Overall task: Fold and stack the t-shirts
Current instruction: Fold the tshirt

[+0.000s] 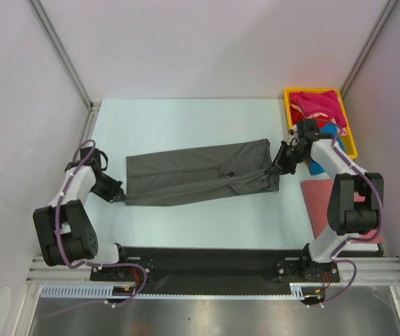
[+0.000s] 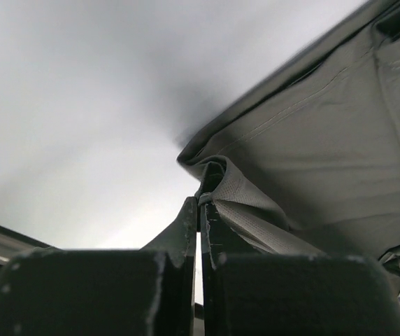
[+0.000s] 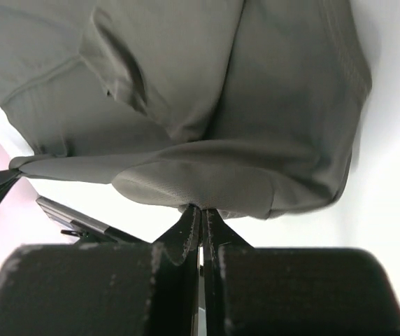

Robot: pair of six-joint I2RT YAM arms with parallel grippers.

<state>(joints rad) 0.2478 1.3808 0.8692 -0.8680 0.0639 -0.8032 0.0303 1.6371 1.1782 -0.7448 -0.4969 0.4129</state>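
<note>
Our left fingers [image 1: 118,197] and right fingers [image 1: 275,166] each pinch shut on one end of the dark grey t-shirt [image 1: 200,171] — stretched across the desk [image 1: 207,126] — so we should hold it taut and move both ends evenly for a straight fold.

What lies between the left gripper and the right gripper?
Only the dark grey t-shirt, stretched from the left gripper to the right gripper, each shut on one end; the top external view shows it.
</note>
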